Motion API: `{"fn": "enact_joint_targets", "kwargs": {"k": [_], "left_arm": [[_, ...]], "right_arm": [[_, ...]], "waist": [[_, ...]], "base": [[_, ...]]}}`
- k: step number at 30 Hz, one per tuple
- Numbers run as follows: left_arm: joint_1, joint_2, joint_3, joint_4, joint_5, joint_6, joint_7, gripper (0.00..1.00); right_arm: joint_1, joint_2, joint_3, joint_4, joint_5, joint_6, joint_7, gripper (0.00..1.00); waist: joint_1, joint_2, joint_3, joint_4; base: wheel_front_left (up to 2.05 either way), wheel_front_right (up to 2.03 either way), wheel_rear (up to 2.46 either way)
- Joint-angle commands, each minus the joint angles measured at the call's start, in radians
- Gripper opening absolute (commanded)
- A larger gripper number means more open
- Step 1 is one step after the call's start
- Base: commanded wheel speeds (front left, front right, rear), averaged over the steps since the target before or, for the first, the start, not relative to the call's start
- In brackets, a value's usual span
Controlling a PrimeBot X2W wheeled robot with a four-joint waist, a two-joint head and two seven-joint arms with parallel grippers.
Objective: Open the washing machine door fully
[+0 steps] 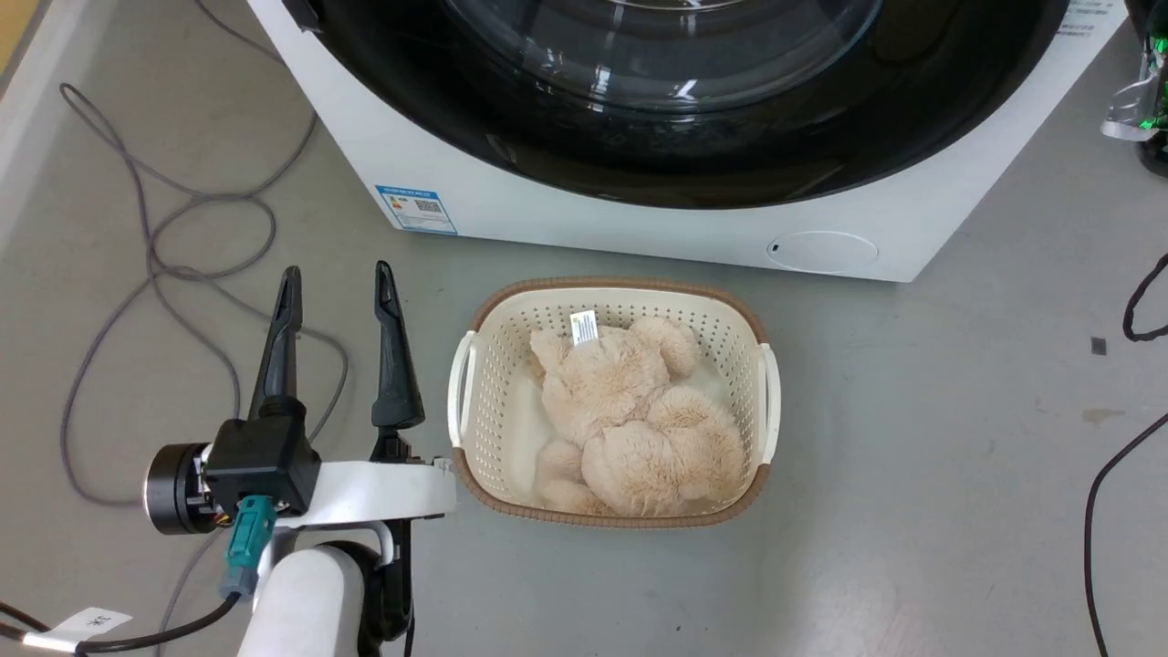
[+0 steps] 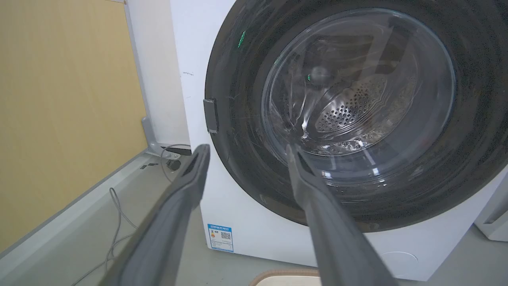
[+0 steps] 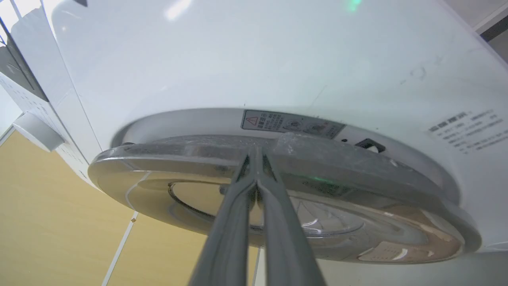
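Right wrist view: the right gripper, fingers pressed together, has its tips at the rim of the washing machine door, seen edge-on straight ahead, near the cabinet; the left gripper, fingers spread, is out of view.

Basket on floor before washing machine, plush toy in basket, left gripper left of it

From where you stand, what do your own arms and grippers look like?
Left gripper: two long, tapering dark fingers on a black block, a white bracket and a pale rounded forearm. A teal connector with a black cable sits beneath, near a white label. Right gripper: the same slim dark-grey fingers.
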Motion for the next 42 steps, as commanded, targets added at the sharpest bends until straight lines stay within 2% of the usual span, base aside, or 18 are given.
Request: {"fn": "enact_joint_targets", "kwargs": {"k": [1,11,22,42], "left_arm": [[0.004,0.001,-0.002,0.000,0.004,-0.007,-0.006,1.00],[-0.005,0.001,-0.003,-0.006,0.002,-0.002,-0.006,1.00],[-0.002,0.001,-0.003,-0.003,-0.004,0.004,-0.006,1.00],[0.045,0.001,0.019,0.017,0.013,-0.012,-0.006,1.00]], "right_arm": [[-0.002,0.002,0.004,0.005,-0.003,0.001,-0.016,0.00],[-0.055,0.004,0.031,0.055,-0.011,0.001,-0.040,0.00],[-0.051,0.000,0.071,0.032,0.023,0.001,0.048,0.00],[0.154,0.000,0.146,-0.091,0.078,0.001,0.177,0.00]], "waist": [[0.0000,0.0000,0.006,0.003],[0.0000,0.0000,0.032,0.028],[0.0000,0.0000,0.028,0.028],[0.0000,0.0000,-0.075,-0.021]], "base": [[0.00,0.00,0.00],[0.00,0.00,0.00],[0.00,0.00,0.00],[0.00,0.00,0.00]]}}
